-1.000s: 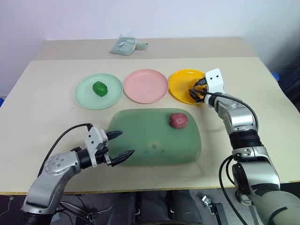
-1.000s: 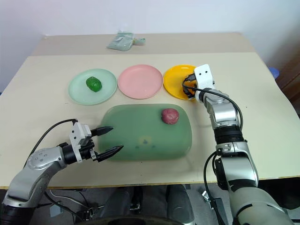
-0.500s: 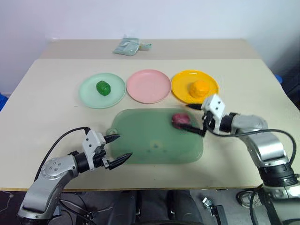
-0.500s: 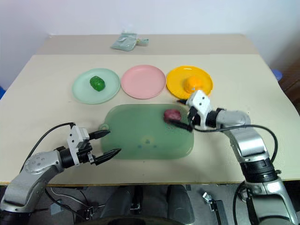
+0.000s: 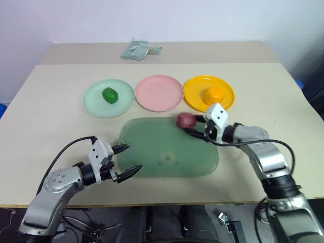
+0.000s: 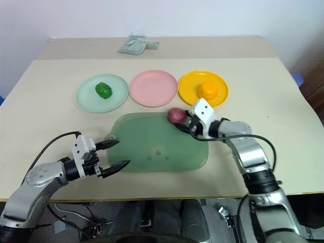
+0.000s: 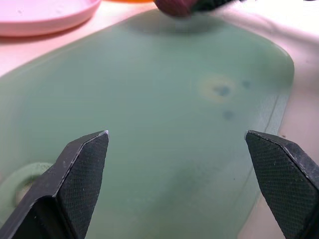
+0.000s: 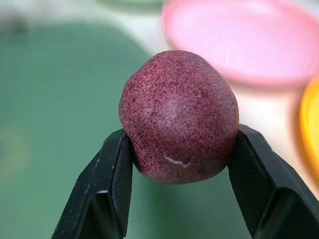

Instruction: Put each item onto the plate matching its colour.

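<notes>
My right gripper point(image 5: 191, 124) is shut on the purple-red item point(image 5: 186, 120) point(image 8: 179, 117), holding it at the far right edge of the green board point(image 5: 162, 152), just in front of the pink plate point(image 5: 160, 92). On the mint green plate point(image 5: 108, 97) sits the bumpy dark green item point(image 5: 109, 94). The round orange item point(image 5: 215, 94) rests on the yellow-orange plate point(image 5: 197, 86). My left gripper point(image 5: 127, 159) hangs open at the board's near left edge, with nothing between its fingers point(image 7: 79, 174).
A pale green plastic packet point(image 5: 136, 49) lies at the far side of the table point(image 5: 50, 96). The translucent green board has a round tab point(image 7: 17, 186) at its left end.
My right gripper left the yellow-orange plate, where the orange item stays, swung back left to the board and shut on the purple-red item, lifting it toward the pink plate. The left gripper stayed put.
</notes>
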Controlling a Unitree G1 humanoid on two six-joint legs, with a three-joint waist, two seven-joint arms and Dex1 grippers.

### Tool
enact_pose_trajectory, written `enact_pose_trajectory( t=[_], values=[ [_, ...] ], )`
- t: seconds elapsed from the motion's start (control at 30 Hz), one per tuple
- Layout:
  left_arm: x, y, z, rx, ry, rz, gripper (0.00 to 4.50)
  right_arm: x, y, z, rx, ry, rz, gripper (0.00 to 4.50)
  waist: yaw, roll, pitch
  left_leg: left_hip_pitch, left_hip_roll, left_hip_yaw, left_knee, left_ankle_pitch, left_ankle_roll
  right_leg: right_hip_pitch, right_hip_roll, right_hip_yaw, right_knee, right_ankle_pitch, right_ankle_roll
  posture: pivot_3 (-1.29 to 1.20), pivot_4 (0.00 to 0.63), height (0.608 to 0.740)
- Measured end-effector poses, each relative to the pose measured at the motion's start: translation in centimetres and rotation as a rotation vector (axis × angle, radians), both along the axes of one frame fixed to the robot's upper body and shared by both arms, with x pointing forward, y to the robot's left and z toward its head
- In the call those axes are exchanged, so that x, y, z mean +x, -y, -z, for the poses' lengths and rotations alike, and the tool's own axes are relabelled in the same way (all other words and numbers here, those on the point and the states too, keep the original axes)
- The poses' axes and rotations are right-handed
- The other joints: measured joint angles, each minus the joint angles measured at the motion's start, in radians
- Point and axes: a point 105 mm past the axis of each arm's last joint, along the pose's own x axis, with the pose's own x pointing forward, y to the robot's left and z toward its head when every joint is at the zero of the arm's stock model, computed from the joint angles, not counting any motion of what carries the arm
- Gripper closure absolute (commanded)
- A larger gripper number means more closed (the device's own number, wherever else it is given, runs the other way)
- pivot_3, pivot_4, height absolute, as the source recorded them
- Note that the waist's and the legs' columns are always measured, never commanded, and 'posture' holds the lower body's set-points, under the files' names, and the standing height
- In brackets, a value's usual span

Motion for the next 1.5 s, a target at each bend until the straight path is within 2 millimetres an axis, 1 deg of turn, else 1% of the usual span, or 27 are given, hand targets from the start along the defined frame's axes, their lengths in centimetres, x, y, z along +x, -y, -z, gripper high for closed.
enact_pose_trajectory(
  t=[0.03, 0.07, 0.13, 0.2, 0.27, 0.37, 0.4, 0.43, 0.5, 0.6, 0.63, 0.67, 0.73, 0.77, 0.83, 0.87, 0.93, 1.0, 1.03, 1.1, 1.17, 1.23, 1.37, 1.5],
  values=[
    [0.1, -0.4, 0.0, -0.002, 0.003, -0.023, 0.00, 0.8, -0.8, -0.7, 0.028, 0.024, 0.023, 2.17, 0.000, 0.000, 0.000, 0.000, 0.000, 0.000, 0.000, 0.000, 0.000, 0.000, 0.000, 0.000, 0.000, 0.000, 0.000, 0.00, 0.150, 0.740],
    [0.3, -0.8, 0.1, -0.009, 0.006, -0.055, 0.00, 2.2, -1.6, -1.5, 0.055, 0.045, 0.072, 2.17, -0.002, 0.000, 0.000, 0.000, 0.000, 0.000, 0.000, 0.000, -0.001, 0.000, 0.000, 0.000, 0.001, 0.000, 0.000, 0.00, 0.150, 0.740],
    [0.8, -1.4, 0.0, -0.028, 0.021, -0.112, 0.00, 4.4, -2.9, -2.3, 0.080, 0.064, 0.162, 2.17, 0.001, 0.000, 0.000, 0.000, -0.001, 0.000, 0.000, 0.000, -0.001, -0.001, 0.001, -0.001, 0.001, 0.000, 0.000, 0.00, 0.150, 0.740],
    [0.9, -1.8, 0.0, -0.040, 0.029, -0.153, 0.00, 5.9, -4.3, -2.2, 0.073, 0.065, 0.216, 2.17, 0.003, 0.000, 0.000, -0.001, -0.001, 0.000, 0.000, 0.000, -0.001, -0.001, 0.000, -0.001, 0.001, 0.000, 0.000, 0.00, 0.150, 0.740],
    [1.0, -1.9, 0.0, -0.049, 0.034, -0.173, 0.00, 6.6, -5.3, -1.5, 0.061, 0.056, 0.234, 2.17, 0.006, 0.000, 0.000, -0.001, -0.002, -0.001, 0.000, 0.000, 0.000, -0.001, 0.000, -0.001, 0.001, 0.000, 0.000, 0.00, 0.150, 0.740],
    [0.8, -2.1, 0.3, -0.050, 0.039, -0.193, 0.00, 7.5, -6.2, -0.3, 0.060, 0.015, 0.254, 1.01, -0.003, 0.000, 0.000, -0.001, -0.002, 0.000, 0.000, 0.000, 0.000, -0.001, 0.001, -0.001, 0.001, 0.000, 0.000, 0.00, 0.150, 0.740],
    [0.6, -2.1, 0.5, -0.052, 0.038, -0.199, 0.00, 7.8, -6.3, -0.1, 0.061, 0.009, 0.259, 0.57, -0.004, 0.000, 0.000, -0.001, -0.002, 0.000, 0.000, 0.000, 0.000, -0.001, 0.001, -0.001, 0.001, 0.000, 0.000, 0.00, 0.150, 0.740],
    [0.5, -2.2, 0.7, -0.054, 0.036, -0.210, 0.00, 7.9, -6.3, -0.1, 0.068, 0.014, 0.261, 0.03, -0.004, 0.000, 0.000, -0.001, -0.001, 0.000, -0.001, 0.000, 0.000, -0.001, 0.001, -0.001, 0.001, 0.000, 0.000, 0.00, 0.150, 0.740],
    [0.2, -2.3, 1.0, -0.051, 0.024, -0.227, 0.00, 8.0, -6.1, -0.6, 0.089, 0.038, 0.259, 0.03, -0.003, 0.000, 0.000, -0.001, -0.001, 0.000, -0.001, 0.000, 0.000, -0.001, 0.001, -0.001, 0.001, 0.000, 0.000, 0.00, 0.150, 0.740],
    [-0.1, -2.2, 0.9, -0.054, 0.031, -0.240, 0.00, 7.5, -5.5, -1.6, 0.101, 0.098, 0.224, 0.03, -0.001, 0.000, 0.000, -0.001, -0.002, 0.000, -0.001, 0.000, 0.000, -0.001, 0.001, -0.001, 0.001, 0.000, 0.000, 0.00, 0.150, 0.740],
    [0.0, -2.2, 0.8, -0.055, 0.037, -0.243, 0.00, 7.3, -5.1, -1.8, 0.098, 0.113, 0.212, 0.03, 0.001, 0.000, 0.000, -0.001, -0.002, 0.000, -0.001, 0.000, 0.000, -0.001, 0.001, -0.001, 0.001, 0.000, 0.000, 0.00, 0.150, 0.740],
    [0.1, -2.1, 0.6, -0.058, 0.048, -0.252, 0.00, 6.8, -4.2, -1.9, 0.097, 0.132, 0.194, 0.03, 0.004, 0.000, 0.000, -0.001, -0.002, 0.000, -0.001, 0.000, 0.000, -0.001, 0.001, -0.001, 0.001, 0.000, 0.000, 0.00, 0.150, 0.740],
    [0.2, -2.7, 0.4, -0.054, 0.062, -0.283, 0.00, 5.8, -2.0, -1.7, 0.087, 0.148, 0.175, 0.03, 0.007, 0.000, 0.000, -0.001, -0.002, 0.000, -0.001, 0.000, 0.000, 0.000, 0.001, -0.001, 0.000, 0.000, 0.000, 0.00, 0.150, 0.740],
    [0.4, -3.4, 0.1, -0.049, 0.078, -0.312, 0.00, 5.2, -0.1, -1.6, 0.088, 0.147, 0.171, 0.03, 0.008, 0.000, 0.000, -0.001, -0.002, 0.000, 0.000, 0.000, 0.000, 0.000, 0.001, -0.001, 0.000, 0.000, 0.000, 0.00, 0.150, 0.740],
    [0.8, -4.4, 0.0, -0.036, 0.100, -0.359, 0.00, 4.4, 2.2, -1.6, 0.096, 0.135, 0.171, 0.03, 0.004, 0.000, 0.000, -0.001, -0.001, 0.000, -0.001, 0.000, 0.000, 0.000, 0.001, -0.001, 0.000, 0.000, 0.000, 0.00, 0.150, 0.740],
    [1.1, -4.8, -0.2, -0.034, 0.118, -0.379, 0.00, 3.6, 3.4, -1.5, 0.079, 0.132, 0.157, 0.03, 0.004, 0.001, 0.000, -0.001, -0.001, 0.000, -0.001, 0.000, 0.000, 0.000, 0.001, -0.001, 0.000, 0.000, 0.000, 0.00, 0.150, 0.740],
    [1.6, -6.8, -0.5, -0.026, 0.150, -0.462, 0.00, 2.0, 6.7, -0.6, 0.008, 0.098, 0.152, 0.03, 0.006, 0.000, 0.000, 0.000, -0.001, 0.000, -0.001, 0.000, 0.001, 0.000, 0.001, -0.001, 0.000, 0.000, 0.000, 0.00, 0.150, 0.740],
    [1.6, -9.1, -0.5, -0.010, 0.160, -0.549, 0.00, 1.0, 10.0, 0.5, -0.027, 0.044, 0.194, 0.03, 0.005, 0.000, 0.000, 0.000, -0.001, 0.001, 0.000, 0.000, 0.001, 0.000, 0.000, -0.001, 0.000, 0.000, 0.000, 0.00, 0.150, 0.740],
    [1.5, -9.6, -0.4, -0.003, 0.160, -0.564, 0.00, 0.7, 11.0, 0.6, -0.023, 0.031, 0.210, 0.03, 0.002, 0.000, 0.000, 0.000, -0.001, 0.002, 0.000, 0.000, 0.001, 0.001, 0.000, -0.001, 0.000, 0.000, 0.000, 0.00, 0.150, 0.740],
    [1.3, -9.9, -0.5, 0.005, 0.170, -0.572, 0.00, 0.0, 12.8, 0.3, -0.014, 0.025, 0.221, 0.03, 0.002, 0.000, 0.000, 0.000, 0.000, 0.002, 0.000, 0.000, 0.001, 0.001, 0.001, 0.000, 0.000, 0.000, 0.000, 0.00, 0.150, 0.740],
    [0.9, -10.4, -0.3, 0.019, 0.166, -0.591, 0.00, -0.6, 14.2, 0.1, -0.023, 0.019, 0.230, 0.03, 0.004, 0.000, 0.000, 0.001, 0.000, 0.002, 0.000, -0.001, 0.001, 0.001, 0.000, 0.000, 0.000, 0.000, 0.000, 0.00, 0.150, 0.740],
    [0.5, -11.0, 0.0, 0.031, 0.158, -0.613, 0.00, -1.1, 15.2, 0.3, -0.016, 0.001, 0.234, 0.03, 0.005, 0.000, 0.000, 0.001, 0.000, 0.002, 0.000, -0.001, 0.001, 0.001, -0.001, 0.000, -0.001, 0.000, 0.000, 0.00, 0.150, 0.740],
    [-0.4, -11.8, 0.6, 0.040, 0.141, -0.660, 0.00, -1.7, 15.6, 1.4, 0.013, -0.063, 0.217, 0.03, 0.005, 0.000, 0.000, 0.001, 0.000, 0.002, 0.000, -0.001, 0.001, 0.001, -0.003, 0.000, -0.001, 0.000, 0.000, 0.00, 0.150, 0.740],
    [-1.5, -11.3, 1.0, 0.024, 0.132, -0.690, 0.00, -1.7, 15.3, 1.5, 0.035, -0.086, 0.197, 0.03, 0.005, 0.000, 0.000, 0.001, 0.000, 0.001, 0.000, -0.001, 0.002, 0.001, -0.004, 0.001, -0.001, 0.000, 0.000, 0.00, 0.150, 0.740]
  ],
)
